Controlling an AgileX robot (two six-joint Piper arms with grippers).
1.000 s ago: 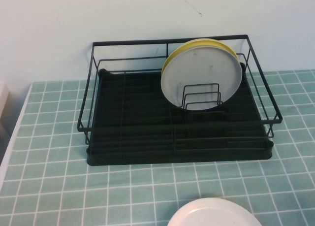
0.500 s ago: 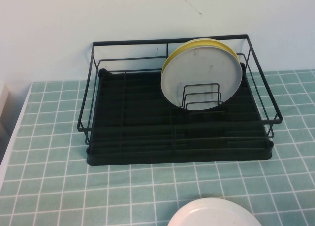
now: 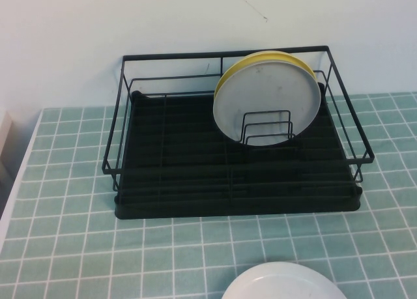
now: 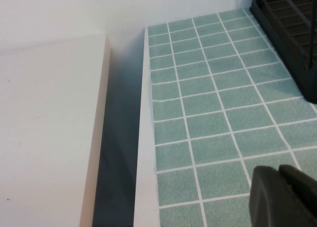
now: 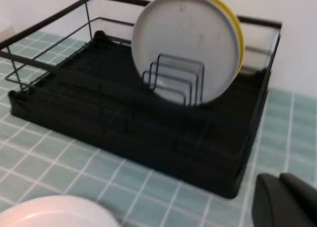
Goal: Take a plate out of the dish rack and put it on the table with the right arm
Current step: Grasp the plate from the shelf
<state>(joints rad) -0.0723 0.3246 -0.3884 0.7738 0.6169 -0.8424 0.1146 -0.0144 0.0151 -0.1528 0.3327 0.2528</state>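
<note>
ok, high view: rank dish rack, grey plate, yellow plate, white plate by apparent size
1. dish rack
2. grey plate
Unranked: yellow plate is mostly hidden behind the grey one; white plate is cut off by the frame edge.

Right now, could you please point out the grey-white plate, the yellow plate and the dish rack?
grey-white plate (image 3: 267, 100), high view, middle of its face.
yellow plate (image 3: 260, 58), high view, top rim showing behind the grey-white one.
dish rack (image 3: 225, 53), high view, top rear wire.

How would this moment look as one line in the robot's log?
plate: upright in rack, before yellow plate | right tool: shut, near rack | left tool: over table | white plate: on table
</note>
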